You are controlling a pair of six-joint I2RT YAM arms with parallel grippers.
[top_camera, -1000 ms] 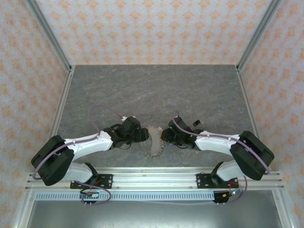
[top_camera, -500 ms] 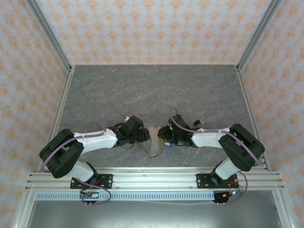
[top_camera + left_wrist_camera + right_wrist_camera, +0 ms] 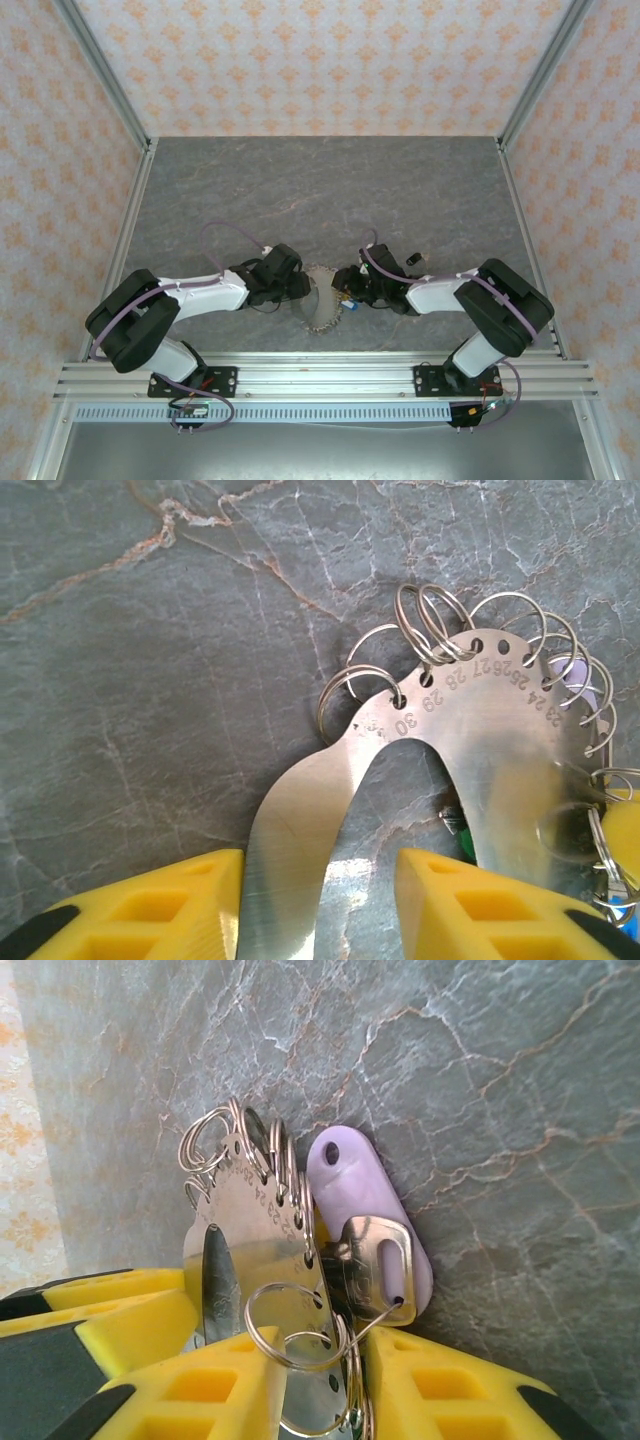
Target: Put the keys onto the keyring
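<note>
From above, the keyring (image 3: 321,306) lies on the table (image 3: 300,190) between the left gripper (image 3: 297,290) and the right gripper (image 3: 349,291), both equally near.

At the left wrist, the jaws stand apart astride the crescent's free leg, which runs straight ahead.

At the right wrist, the plate's ringed rim sits between the fingers (image 3: 450,1390). I cannot tell whether they pinch it. A key (image 3: 368,1252) on a purple tag (image 3: 350,1175) lies just right.
</note>
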